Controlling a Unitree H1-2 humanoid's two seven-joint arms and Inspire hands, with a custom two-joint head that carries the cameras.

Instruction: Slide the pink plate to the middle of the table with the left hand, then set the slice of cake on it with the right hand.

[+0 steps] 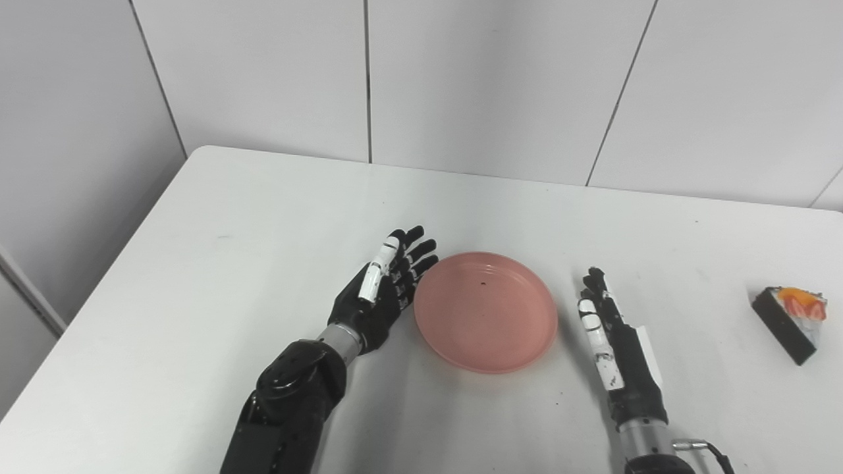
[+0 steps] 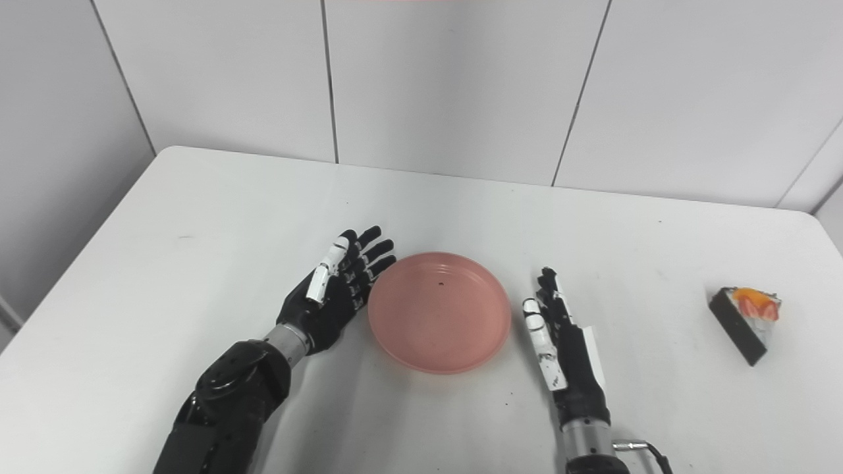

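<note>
The pink plate (image 1: 486,311) lies flat near the middle of the white table (image 1: 230,217) and holds nothing. My left hand (image 1: 384,291) stands open on edge just left of the plate, fingers stretched beside its rim. To the plate's right my right hand (image 1: 609,336) is open too, fingers straight and pointing away from me, a small gap from the rim. The cake slice (image 1: 792,321), dark with white cream and orange-red fruit on top, sits far right on the table, well away from both hands.
A white panelled wall (image 1: 461,85) rises behind the table's far edge. Beside the table's left edge stands a grey wall panel. Bare tabletop stretches between my right hand and the cake.
</note>
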